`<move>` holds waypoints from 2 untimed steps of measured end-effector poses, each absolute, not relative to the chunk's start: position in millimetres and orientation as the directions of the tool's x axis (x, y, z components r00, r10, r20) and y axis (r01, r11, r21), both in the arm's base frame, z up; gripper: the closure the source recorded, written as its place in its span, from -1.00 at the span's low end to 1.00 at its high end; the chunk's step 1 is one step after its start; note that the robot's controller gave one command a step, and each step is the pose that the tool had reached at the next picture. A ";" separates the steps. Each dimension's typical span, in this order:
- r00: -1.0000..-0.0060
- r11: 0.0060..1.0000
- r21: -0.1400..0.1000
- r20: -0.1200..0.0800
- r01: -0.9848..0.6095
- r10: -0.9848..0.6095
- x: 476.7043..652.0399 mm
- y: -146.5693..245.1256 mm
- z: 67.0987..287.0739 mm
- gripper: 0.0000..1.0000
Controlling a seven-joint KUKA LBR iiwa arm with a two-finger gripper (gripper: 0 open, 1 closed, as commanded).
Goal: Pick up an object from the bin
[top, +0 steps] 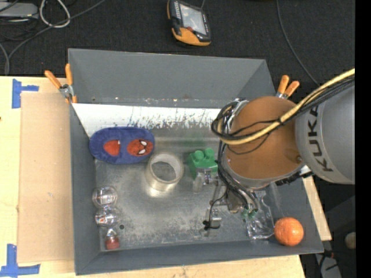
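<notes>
Green toy block lies mid-bin, near the back wall. The gripper hangs low just front-right of the block, over the grey floor. Whether it is apart or together I cannot tell under the cables. A clear plastic piece lies further front-right of the block, possibly touching the gripper, and an orange ball lies beyond that. A tape roll sits just left of the block.

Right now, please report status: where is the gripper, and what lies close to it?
Gripper low over bin floor, right of centre. Grasp not confirmed. Closest: green block upper left, clear plastic piece and orange ball at lower right corner.
</notes>
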State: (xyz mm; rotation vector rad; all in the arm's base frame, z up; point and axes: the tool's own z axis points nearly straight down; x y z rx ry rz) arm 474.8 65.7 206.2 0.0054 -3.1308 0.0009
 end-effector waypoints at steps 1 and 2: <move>-1.000 1.000 0.000 0.003 0.002 0.002 476.5 65.0 210.4 -1.00; -0.981 0.981 0.001 0.000 -0.195 -0.195 537.5 118.8 115.2 -1.00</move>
